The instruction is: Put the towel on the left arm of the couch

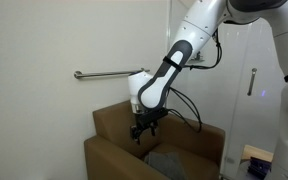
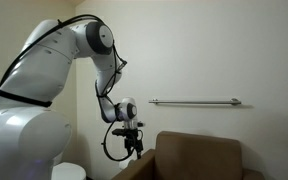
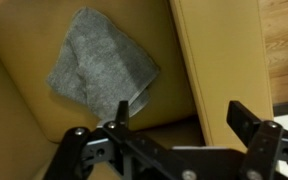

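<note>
**Wrist view: towel lies on the couch seat, tool is wide apart**

Wrist view looks down at the grey towel. It lies crumpled on the seat of the brown couch. It is not on top of either arm of the couch. One thick arm runs along just beside the towel, and I cannot tell which arm that is. Past that arm is a strip of wood floor.

The tool shows at the bottom of this view. Its two black fingers stand far apart, and nothing is between them. One thin finger tip sits by the low corner of the towel. It does not touch the cloth.

In an exterior view the white robot arm bends down from the top. The tool hangs over the couch with nothing in it. The towel is a grey patch low on the seat, below the tool and a bit to one side. A metal rail is on the wall behind. A glass panel stands past the far side of the couch.

In an exterior view from another spot, the robot arm curls over. The tool hangs by the edge of the couch. The towel is hidden here. The metal rail is on the wall above the couch.
</note>
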Motion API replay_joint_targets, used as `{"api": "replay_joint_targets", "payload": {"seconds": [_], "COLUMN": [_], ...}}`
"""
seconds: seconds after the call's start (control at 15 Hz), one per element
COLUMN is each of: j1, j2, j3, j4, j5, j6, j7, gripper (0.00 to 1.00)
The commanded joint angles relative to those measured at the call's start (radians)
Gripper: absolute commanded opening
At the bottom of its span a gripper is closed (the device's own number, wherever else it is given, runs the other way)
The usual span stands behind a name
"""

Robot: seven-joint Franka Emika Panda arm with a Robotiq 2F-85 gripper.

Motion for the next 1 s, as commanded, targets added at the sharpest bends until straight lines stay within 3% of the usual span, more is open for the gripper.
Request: {"api": "replay_joint_targets", "payload": {"seconds": [0.0,0.27,0.53,0.73,0.93], "j1": [-0.032,-0.11,-0.183,-0.2,-0.183], "j2": [-0.061,-0.065,-0.008,0.032,0.019], "j3": [-0.065,-0.139,-0.186,-0.197,-0.214], "j4": [-0.069,-0.074,0.004,0.057,0.036], "j5": [-0.003,0.035,0.045,0.065,0.069], "j6": [0.134,0.203,0.21,0.18,0.187], "j7": [-0.093,-0.246,-0.376,-0.389,-0.36], "gripper": [1.0,1.0,1.0,1.0,1.0]}}
